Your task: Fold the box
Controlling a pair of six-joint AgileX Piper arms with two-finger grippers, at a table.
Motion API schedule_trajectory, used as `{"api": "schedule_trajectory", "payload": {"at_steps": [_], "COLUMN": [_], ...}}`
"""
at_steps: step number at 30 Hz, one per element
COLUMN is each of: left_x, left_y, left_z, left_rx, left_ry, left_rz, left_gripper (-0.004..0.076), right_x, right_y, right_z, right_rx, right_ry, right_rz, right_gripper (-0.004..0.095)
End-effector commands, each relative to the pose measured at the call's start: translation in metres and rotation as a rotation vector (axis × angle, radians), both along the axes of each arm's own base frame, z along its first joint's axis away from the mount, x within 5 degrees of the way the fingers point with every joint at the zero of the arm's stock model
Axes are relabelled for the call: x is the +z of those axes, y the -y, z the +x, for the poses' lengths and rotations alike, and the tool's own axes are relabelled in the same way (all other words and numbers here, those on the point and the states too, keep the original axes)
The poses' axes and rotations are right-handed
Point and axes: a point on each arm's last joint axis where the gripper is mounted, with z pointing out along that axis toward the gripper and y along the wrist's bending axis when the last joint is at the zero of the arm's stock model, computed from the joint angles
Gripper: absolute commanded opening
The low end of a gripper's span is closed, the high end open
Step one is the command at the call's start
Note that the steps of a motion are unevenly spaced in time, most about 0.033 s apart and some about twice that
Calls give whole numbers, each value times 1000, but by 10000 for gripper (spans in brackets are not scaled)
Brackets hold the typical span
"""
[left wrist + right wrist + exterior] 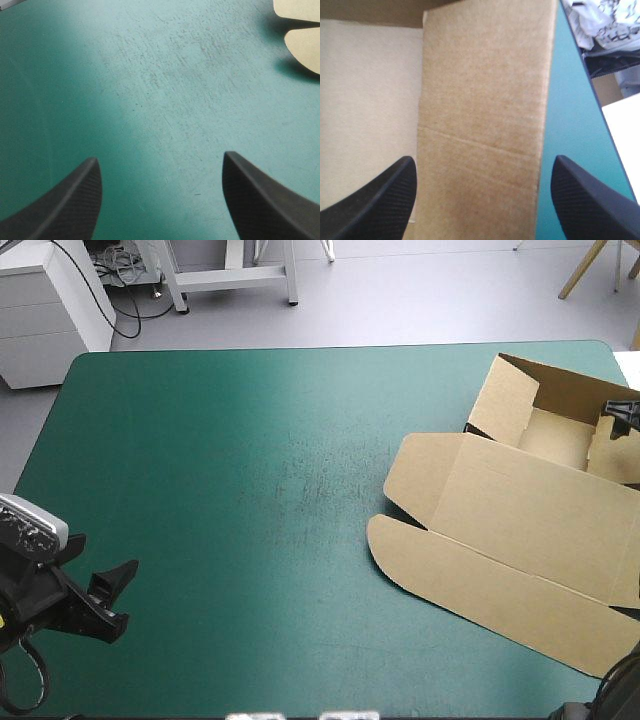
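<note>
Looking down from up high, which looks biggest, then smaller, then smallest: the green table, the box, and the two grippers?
1. teal-green table
2. brown box
3. left gripper
4. right gripper, though only a small part of it shows, so its place is unsure.

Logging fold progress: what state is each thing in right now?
Box: partly formed, far walls raised, lid lying flat.
Left tool: open, over bare teal-green cover, apart from the box.
Right tool: open, at the box's right-hand wall.
</note>
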Motion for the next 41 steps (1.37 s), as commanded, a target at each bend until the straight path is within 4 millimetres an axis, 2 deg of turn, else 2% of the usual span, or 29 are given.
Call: {"api": "schedule_trajectory", "payload": {"at_steps": [1, 8, 11, 15, 20, 24, 28, 32, 37, 41], "left_x": [4, 6, 7, 11, 13, 13, 14, 15, 2, -17], "left_y": [0, 0, 1, 1, 0, -4, -8, -9, -6, -1], "left_z": [-2, -1, 0, 2, 4, 6, 8, 9, 11, 9], "left_rx": [-2, -2, -2, -2, 5, 37, 63, 66, 54, 20], "left_ry": [-9, 20, 37, 79, 116, 136, 161, 168, 129, 104], "left_rz": [-4, -15, -22, -33, -25, 23, 59, 64, 65, 19], "left_gripper": [482, 482, 482, 482, 482, 482, 482, 482, 482, 467], "right_x": [74, 128, 145, 164, 180, 189, 178, 149, 108, 81], "right_y": [-15, -68, -104, -164, -212, -234, -240, -235, -223, -215], "right_z": [-26, -51, -58, -74, -123, -173, -228, -271, -315, -344], "right_rx": [-9, 110, 207, 394, 528, 609, 684, 723, 737, 741], "right_ry": [218, 359, 386, 418, 459, 593, 680, 710, 735, 763], "right_rz": [-39, 27, 23, -37, -113, -94, -80, -67, -60, -65], "right_gripper": [662, 653, 603, 540, 475, 426, 372, 286, 174, 159]}}
